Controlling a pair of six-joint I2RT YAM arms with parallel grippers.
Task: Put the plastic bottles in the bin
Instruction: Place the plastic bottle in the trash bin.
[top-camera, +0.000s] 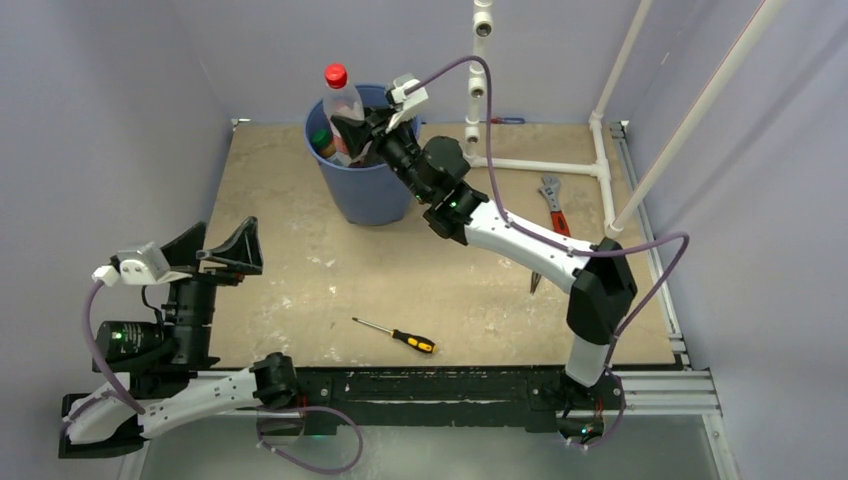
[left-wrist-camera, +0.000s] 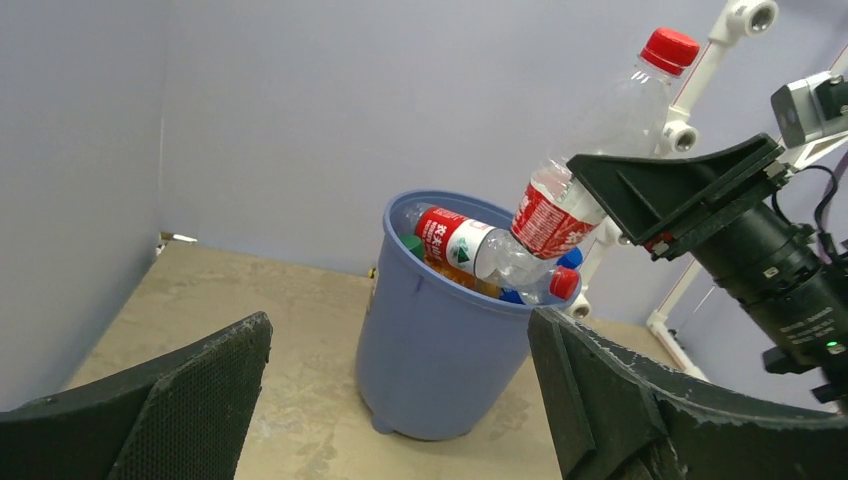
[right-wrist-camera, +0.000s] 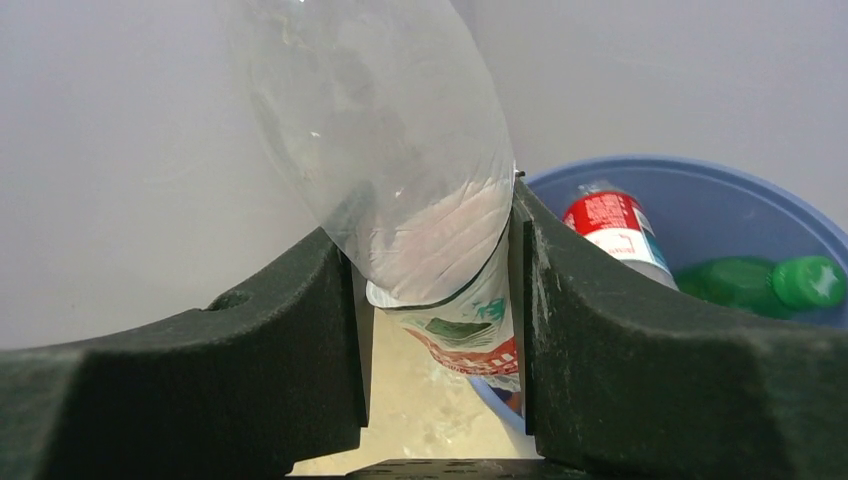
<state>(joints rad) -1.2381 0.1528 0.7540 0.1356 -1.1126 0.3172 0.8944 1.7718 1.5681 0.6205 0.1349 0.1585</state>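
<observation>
1. The left fingers (left-wrist-camera: 170, 410) stand spread wide with nothing between them, high over the near left of the bench (top-camera: 300, 290). No bottle lies within their reach.
2. The bin (left-wrist-camera: 430, 350) sits well ahead of the left fingers and directly below the right ones. It already carries a heap: a red-labelled bottle (left-wrist-camera: 462, 240) lies across the top by the rim, and a green bottle (right-wrist-camera: 760, 285) lies deeper.
3. The held bottle (left-wrist-camera: 600, 130) looks empty, clear and thin-walled, so I judge it light, springy and easily dented. Its smooth skin could slip under a slack pinch. The straight lower body about the label is the sensible place to take it, not the tapering shoulder.
4. The right fingers (right-wrist-camera: 250, 340) are clamped on that bottle, one on each side of its lower body at the upper edge of the label. The red cap rises tilted above the fingers. The base hangs below them over the bin's mouth, close to the heap; whether it touches I cannot tell.
5. With the bin this full, a released bottle may perch on the heap or roll off the rim rather than sink.
6. A screwdriver (top-camera: 395, 335) lies on the bench well behind the right fingers, and a wrench (top-camera: 552, 205) lies to their right. Neither is near any fingers.
</observation>
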